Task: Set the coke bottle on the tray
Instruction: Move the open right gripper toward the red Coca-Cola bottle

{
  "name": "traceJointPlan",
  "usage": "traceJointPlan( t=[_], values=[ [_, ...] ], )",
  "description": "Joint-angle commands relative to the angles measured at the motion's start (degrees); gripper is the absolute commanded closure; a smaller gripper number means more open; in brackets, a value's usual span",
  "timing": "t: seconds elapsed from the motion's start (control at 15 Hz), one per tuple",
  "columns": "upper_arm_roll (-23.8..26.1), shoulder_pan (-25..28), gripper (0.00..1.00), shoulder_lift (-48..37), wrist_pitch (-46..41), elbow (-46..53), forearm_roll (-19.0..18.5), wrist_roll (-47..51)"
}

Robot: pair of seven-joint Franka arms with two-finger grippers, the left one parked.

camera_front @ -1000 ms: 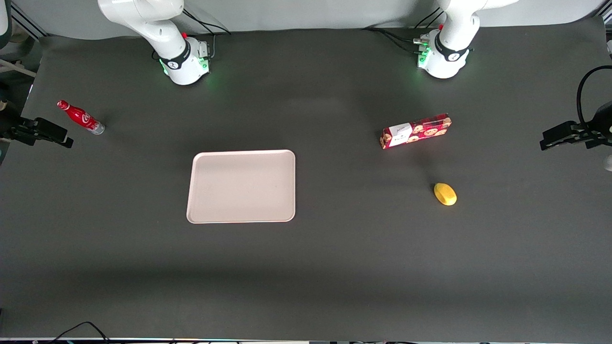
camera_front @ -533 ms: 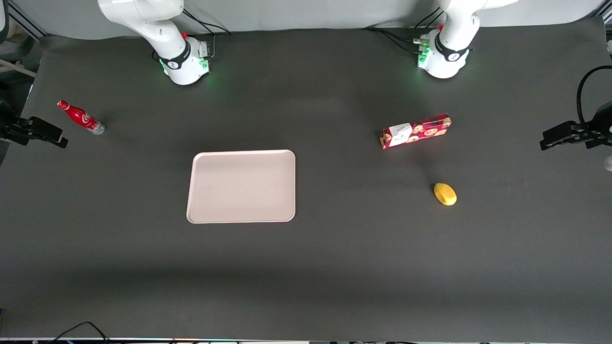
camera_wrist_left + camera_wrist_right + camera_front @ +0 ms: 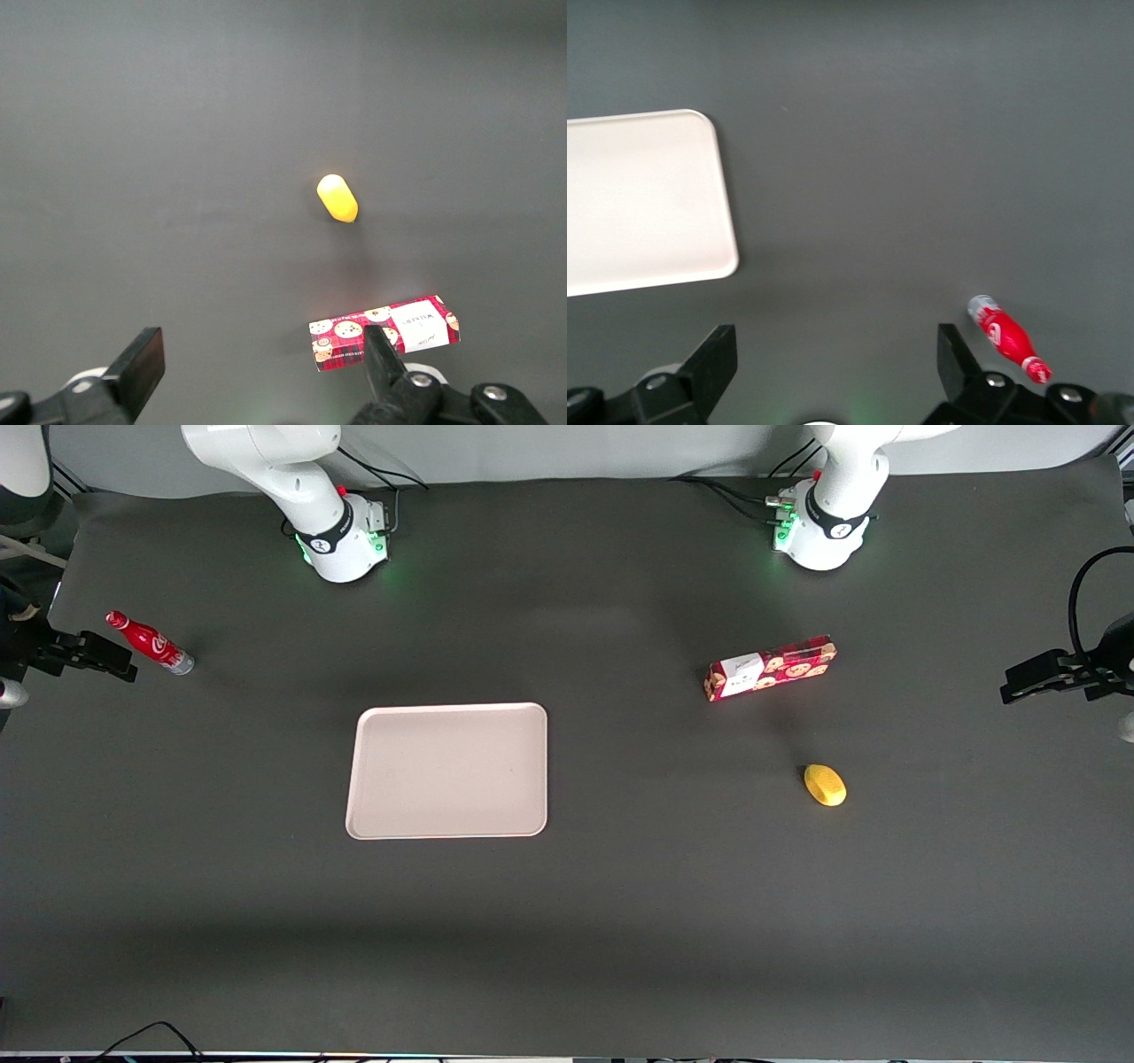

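Note:
The coke bottle (image 3: 149,642), small and red with a silvery base, lies on its side on the dark table toward the working arm's end; it also shows in the right wrist view (image 3: 1007,338). My gripper (image 3: 111,657) hovers beside its cap end, above the table and apart from the bottle. In the wrist view the gripper (image 3: 835,347) is open, with only bare table between its fingers. The pale pinkish-beige tray (image 3: 449,771) lies flat near the table's middle with nothing on it, and two rounded corners of the tray (image 3: 642,204) show in the wrist view.
A red cookie box (image 3: 771,668) and a yellow lemon-like object (image 3: 825,785) lie toward the parked arm's end of the table. The working arm's base (image 3: 341,536) stands farther from the front camera than the tray.
My gripper has moved away from the front camera and closer to the bottle's cap end. The bottle and the tray have stayed where they were.

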Motion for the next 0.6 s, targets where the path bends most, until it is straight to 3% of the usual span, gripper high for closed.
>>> traceJointPlan(
  t=[0.0,0.13,0.27,0.33,0.53],
  values=[
    [-5.21,0.94,0.00,-17.85,12.18,-23.03,-5.80,0.12],
    [-9.19,-0.09,0.00,-20.80,13.90,-27.22,-7.31,-2.58],
    [-13.40,-4.21,0.00,-20.81,15.73,-29.85,-5.74,-11.09],
    [-14.20,-5.72,0.00,-21.07,17.13,-31.69,-3.81,-12.69],
    [-14.74,-13.88,0.00,-21.86,21.08,-36.70,-3.44,-16.73]
  ],
)
